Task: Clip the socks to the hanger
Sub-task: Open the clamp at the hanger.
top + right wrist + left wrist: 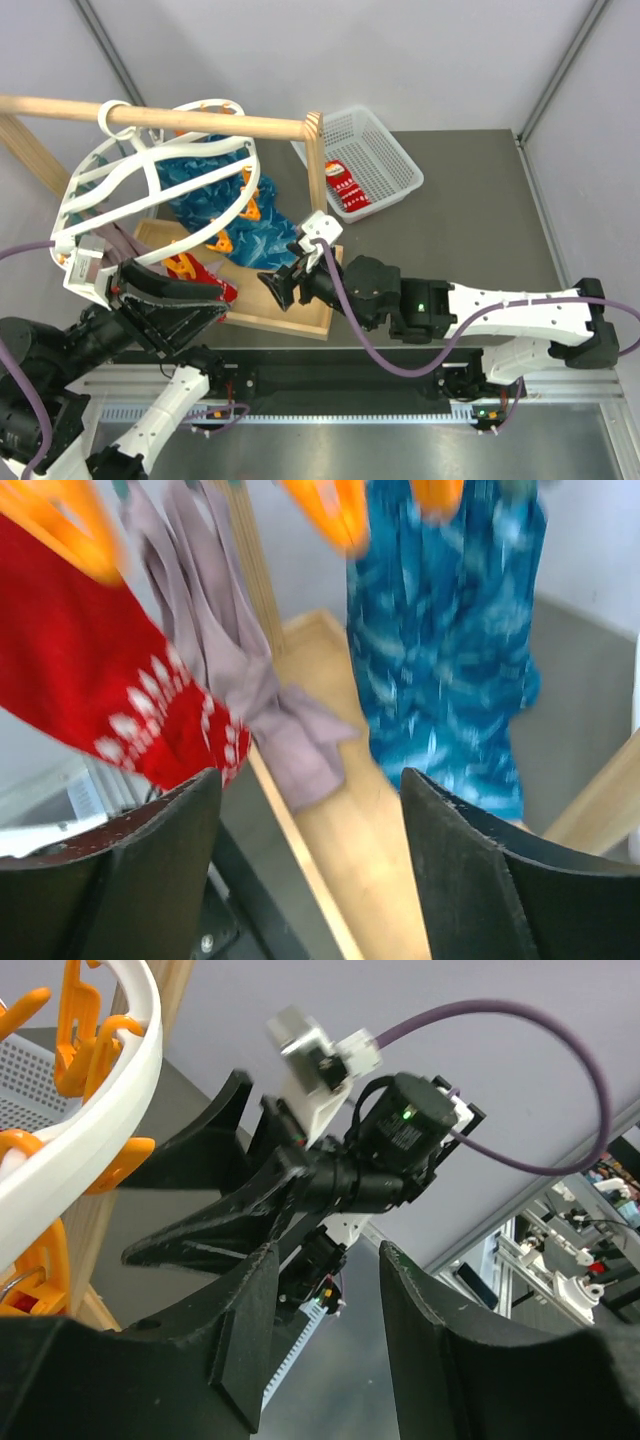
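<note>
The white oval hanger (pixel 150 165) hangs by its hook from the wooden rail, with orange clips (pixel 75 1020) round its rim. One red sock (pixel 90 690) with white patterning hangs from an orange clip (pixel 60 525) at the hanger's near side (pixel 192 268). A second red sock (pixel 347 190) lies in the mesh basket. My left gripper (pixel 222 300) is open and empty just below the hanging sock, pointing right (pixel 328 1260). My right gripper (pixel 280 283) faces it from the right, open with nothing between its fingers (pixel 310 780).
Teal-blue cloths (pixel 215 195) and a mauve-grey cloth (pixel 250 680) hang from the hanger too. The wooden rail (pixel 200 122) stands on a wooden base board (pixel 290 310). The white mesh basket (pixel 400 150) sits at the back right.
</note>
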